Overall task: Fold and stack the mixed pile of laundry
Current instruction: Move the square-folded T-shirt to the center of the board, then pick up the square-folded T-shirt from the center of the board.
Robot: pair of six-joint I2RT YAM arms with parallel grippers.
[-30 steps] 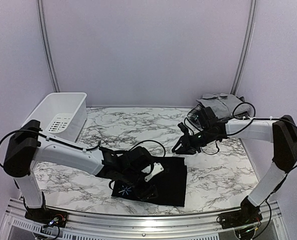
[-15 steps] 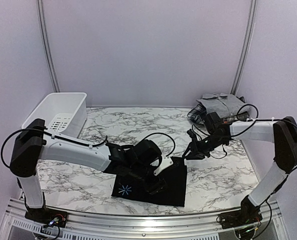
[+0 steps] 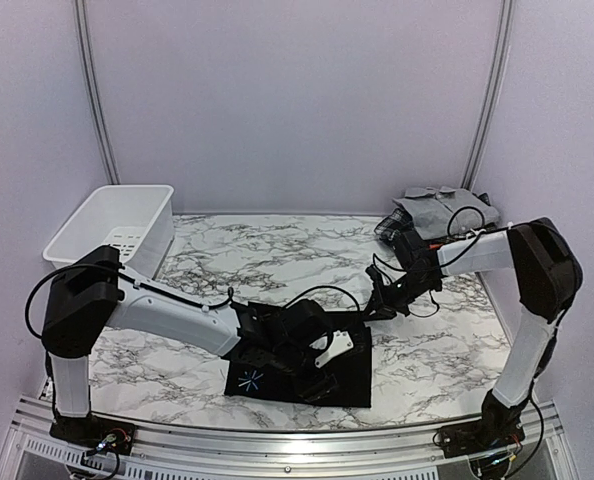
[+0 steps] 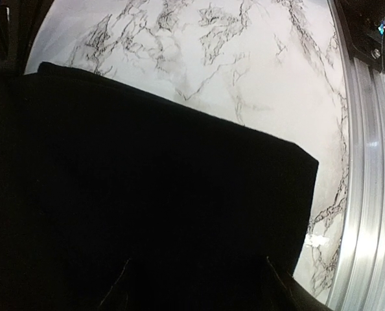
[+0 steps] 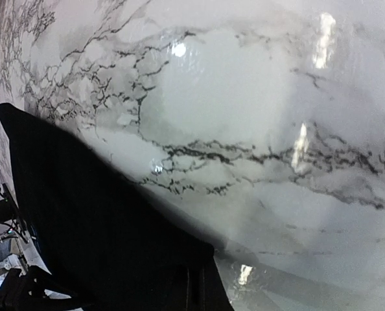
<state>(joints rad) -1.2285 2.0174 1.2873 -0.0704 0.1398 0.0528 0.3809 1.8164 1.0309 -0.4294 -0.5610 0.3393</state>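
A large black cloth (image 3: pixel 349 378) lies folded flat at the front of the marble table; a small white star print (image 3: pixel 249 380) shows on its left part. My left gripper (image 3: pixel 324 358) rests low over the cloth's middle. In the left wrist view the cloth (image 4: pixel 147 181) fills the lower left of the frame and my left gripper (image 4: pixel 196 288) is open, its dark fingers wide apart. My right gripper (image 3: pixel 371 312) is at the cloth's far right corner. In the right wrist view my right gripper (image 5: pixel 198 288) looks shut on the cloth's (image 5: pixel 82 214) corner. Folded grey garments (image 3: pixel 445 207) sit stacked at the back right.
A white slotted basket (image 3: pixel 112 228) stands at the back left. The metal rail (image 4: pixel 367 194) of the table's front edge runs close to the cloth's near side. Cables loop from both arms above the table.
My left gripper slid rightward across the black cloth toward its middle. My right gripper came down and toward the front to the cloth's far right corner and closed.
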